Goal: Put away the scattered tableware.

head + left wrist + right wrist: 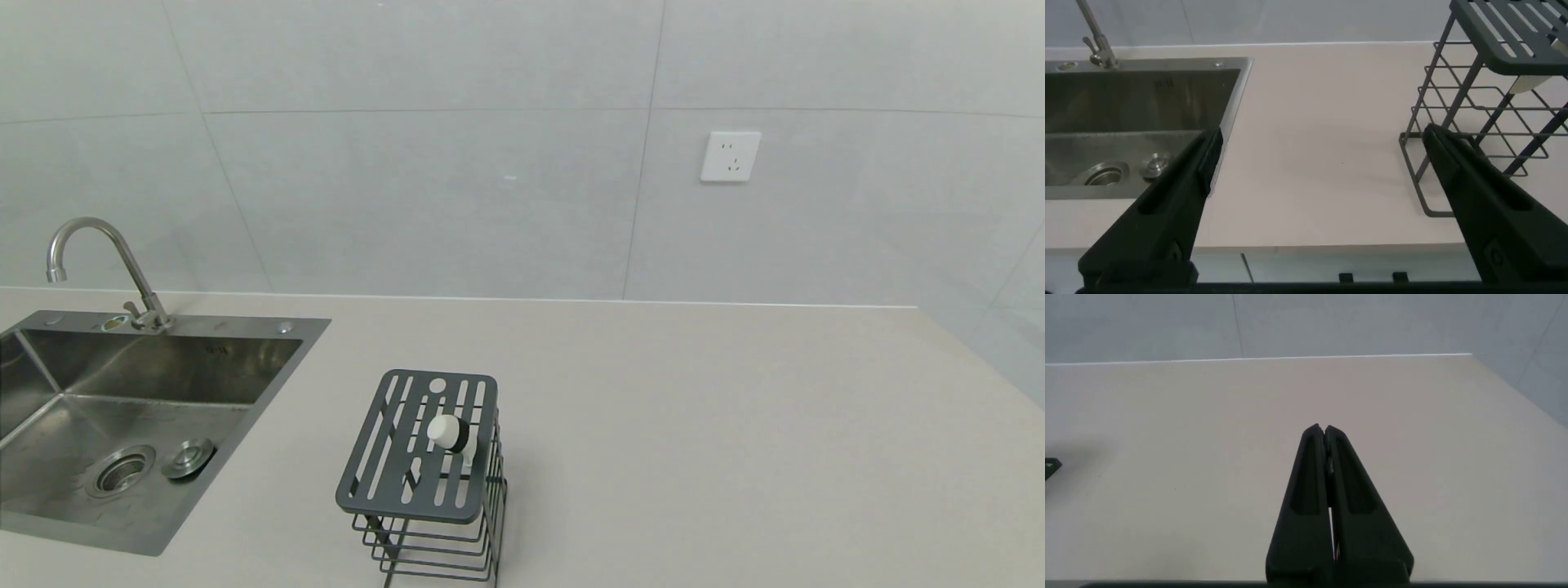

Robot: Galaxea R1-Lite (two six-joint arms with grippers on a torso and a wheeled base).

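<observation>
Beige countertop (694,425) carries a dark wire rack (424,482) near the steel sink (245,328). Left gripper (1320,137) gapes wide, empty; right gripper (1325,429) is pressed together, holding nothing.

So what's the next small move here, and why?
Probably pan the camera to look for stray tableware. The one piece in sight, a white-capped item, already sits in the rack; the left gripper is open and holds nothing, and the right gripper is shut on nothing.
</observation>
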